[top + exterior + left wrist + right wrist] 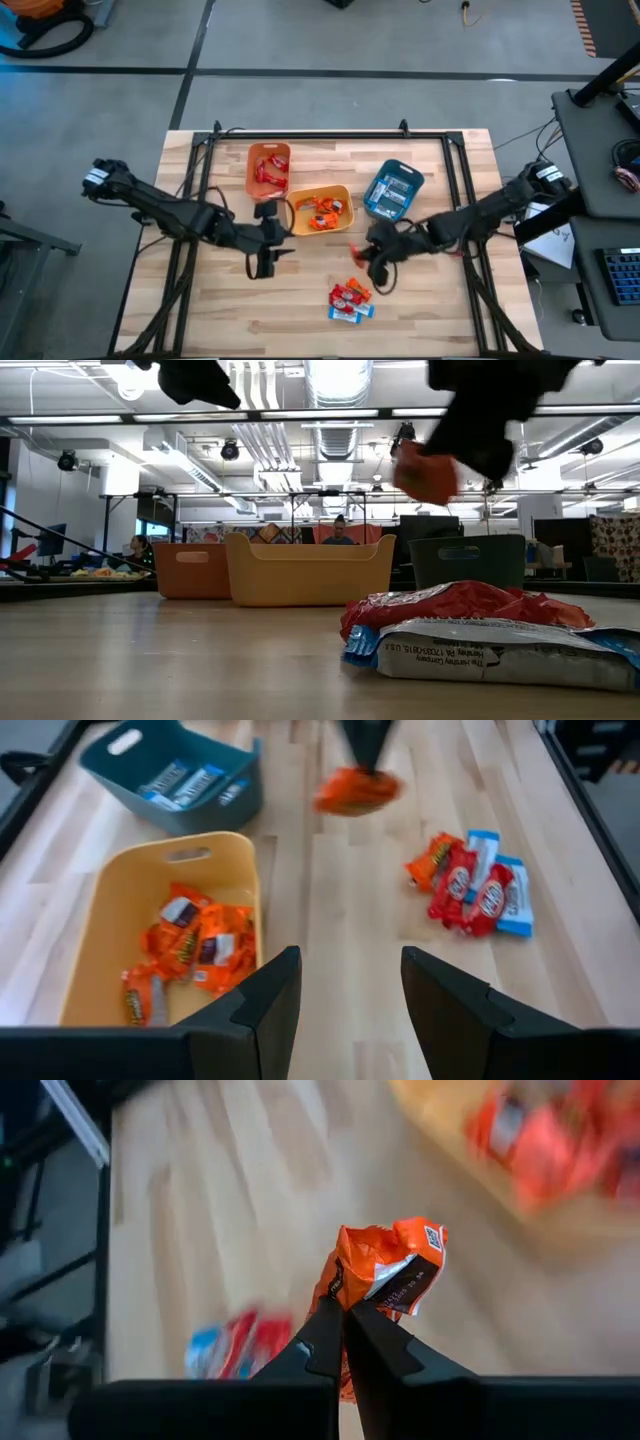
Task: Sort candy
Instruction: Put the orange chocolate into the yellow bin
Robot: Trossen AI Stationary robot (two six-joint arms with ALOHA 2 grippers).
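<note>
My right gripper (pixel 364 252) hangs over the middle of the table, shut on an orange candy packet (pixel 388 1268) that is also in the low view (pixel 425 475). A small pile of candy (pixel 350 300), red wrappers and blue-and-white bars, lies on the wood toward the near edge. My left gripper (pixel 350 990) is open with nothing between its fingers, above the table near the yellow bin's near left corner (pixel 266 256). My right gripper pinches the orange packet by one crumpled end (pixel 345 1295) between its two fingertips (pixel 325 1335). The fingers slant down from the table's right side. The rest of the packet sticks out past the fingertips and hangs clear above the table.
Three bins stand toward the far edge: an orange bin (pixel 268 170) with red sweets, a yellow bin (pixel 342 192) with orange packets, and a teal bin (pixel 385 168) with blue-and-white bars. Bare wood lies between the bins and the pile.
</note>
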